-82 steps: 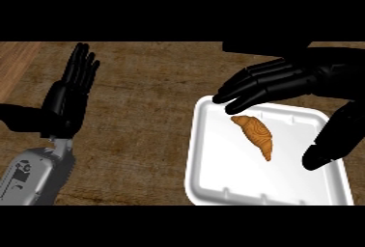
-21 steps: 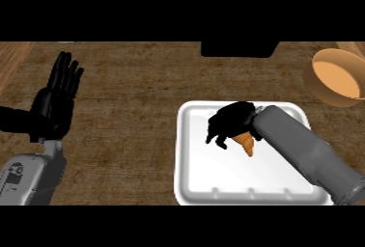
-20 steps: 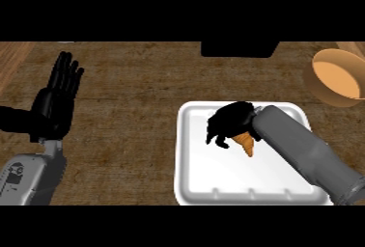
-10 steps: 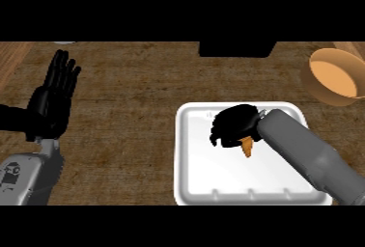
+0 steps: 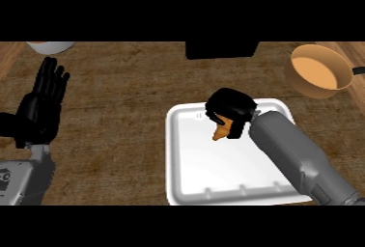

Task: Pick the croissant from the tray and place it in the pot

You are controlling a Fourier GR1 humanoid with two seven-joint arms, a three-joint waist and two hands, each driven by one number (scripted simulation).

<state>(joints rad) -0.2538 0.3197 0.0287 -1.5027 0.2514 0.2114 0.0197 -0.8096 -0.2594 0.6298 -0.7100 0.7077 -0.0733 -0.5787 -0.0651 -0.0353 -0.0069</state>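
Worktop [image 5: 128,91] looks like rough, matt wood grain. Tray [image 5: 192,159] smooth white plastic, slight sheen. Pot [image 5: 321,72] matt tan, robot hand [image 5: 230,108] glossy black.

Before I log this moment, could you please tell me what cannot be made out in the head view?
- Croissant: mostly hidden by the right hand curled round it; only an end shows.
- Whether it is clear of the tray: cannot tell.
- Pot: handle cut off by the right edge.
- White object, top left: cut off by the top.
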